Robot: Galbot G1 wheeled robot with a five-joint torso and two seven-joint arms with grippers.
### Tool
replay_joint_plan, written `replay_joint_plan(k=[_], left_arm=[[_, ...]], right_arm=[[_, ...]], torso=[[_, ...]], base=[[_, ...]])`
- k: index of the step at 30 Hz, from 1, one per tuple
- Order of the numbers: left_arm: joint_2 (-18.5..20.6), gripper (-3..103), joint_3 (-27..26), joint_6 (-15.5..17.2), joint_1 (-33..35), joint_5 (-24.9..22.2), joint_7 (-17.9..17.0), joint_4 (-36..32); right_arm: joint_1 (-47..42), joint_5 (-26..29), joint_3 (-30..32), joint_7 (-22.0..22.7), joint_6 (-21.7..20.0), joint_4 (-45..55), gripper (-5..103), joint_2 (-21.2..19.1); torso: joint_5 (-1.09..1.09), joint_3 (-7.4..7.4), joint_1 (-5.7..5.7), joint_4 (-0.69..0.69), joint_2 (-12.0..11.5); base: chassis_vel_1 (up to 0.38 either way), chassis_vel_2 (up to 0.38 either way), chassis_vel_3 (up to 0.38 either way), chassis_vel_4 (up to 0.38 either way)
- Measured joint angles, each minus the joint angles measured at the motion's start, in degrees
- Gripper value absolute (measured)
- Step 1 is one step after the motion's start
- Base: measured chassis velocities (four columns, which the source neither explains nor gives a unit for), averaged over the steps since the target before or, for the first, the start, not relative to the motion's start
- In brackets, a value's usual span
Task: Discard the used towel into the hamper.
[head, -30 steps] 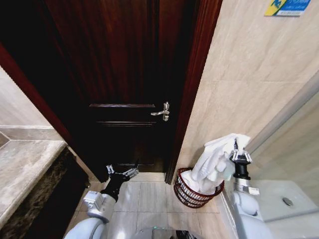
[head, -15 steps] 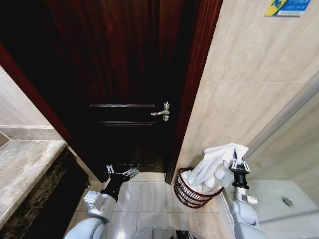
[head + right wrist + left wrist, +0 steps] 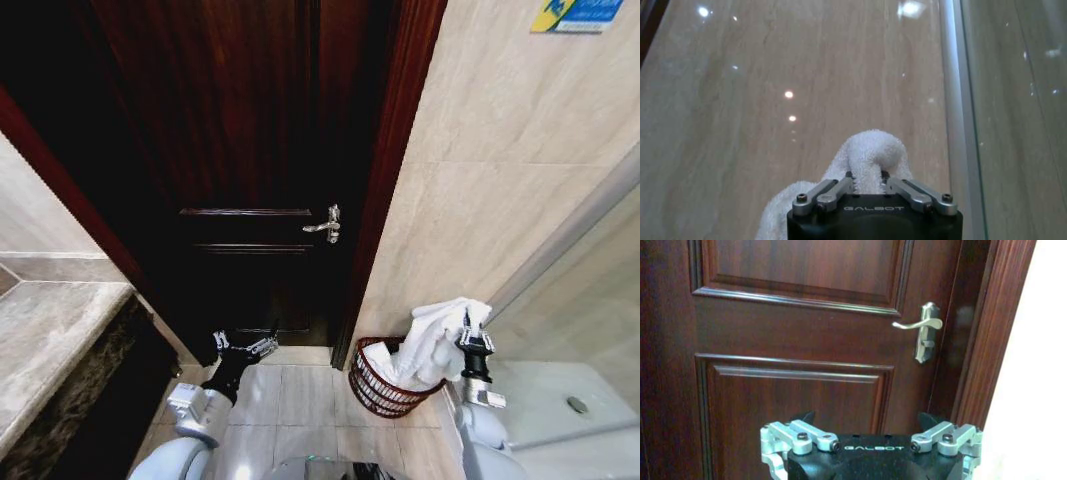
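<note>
A white towel (image 3: 432, 342) hangs bunched from my right gripper (image 3: 472, 335), its lower folds reaching down into the hamper (image 3: 382, 385), a reddish-brown wire basket on the floor against the tiled wall. In the right wrist view the gripper (image 3: 867, 181) is shut on a fold of the towel (image 3: 871, 152). My left gripper (image 3: 245, 346) is held low in front of the dark wooden door, open, with nothing between its fingers (image 3: 812, 434).
A dark wooden door (image 3: 250, 180) with a silver handle (image 3: 328, 225) fills the middle. A marble counter (image 3: 50, 340) is at the left. A glass shower partition (image 3: 580, 300) and a white fixture (image 3: 570, 410) stand at the right. Tiled floor (image 3: 290, 395) lies between.
My right gripper has come down with the towel, so more of the cloth now sits in the hamper. The left arm has not moved.
</note>
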Motion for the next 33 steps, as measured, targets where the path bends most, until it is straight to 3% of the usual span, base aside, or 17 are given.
replay_joint_plan(k=[12,24,33], left_arm=[[0.0,100,0.0,0.0,0.0,0.0,0.0,0.0],[0.0,100,0.0,0.0,0.0,0.0,0.0,0.0],[0.0,100,0.0,0.0,0.0,0.0,0.0,0.0]], right_arm=[[0.5,0.7,-1.1,-2.3,0.0,-2.5,11,-0.1],[0.4,0.6,-4.3,-5.8,0.0,-1.9,11,4.1],[-1.3,0.3,-7.0,-6.1,-0.1,-2.2,11,5.7]], torso=[[0.01,0.00,0.00,0.00,0.0],[0.02,0.00,0.00,0.00,0.0],[0.02,0.00,0.00,0.01,0.0]], base=[[0.000,0.000,0.000,0.000],[0.000,0.000,0.000,0.000],[0.000,0.000,0.000,0.000]])
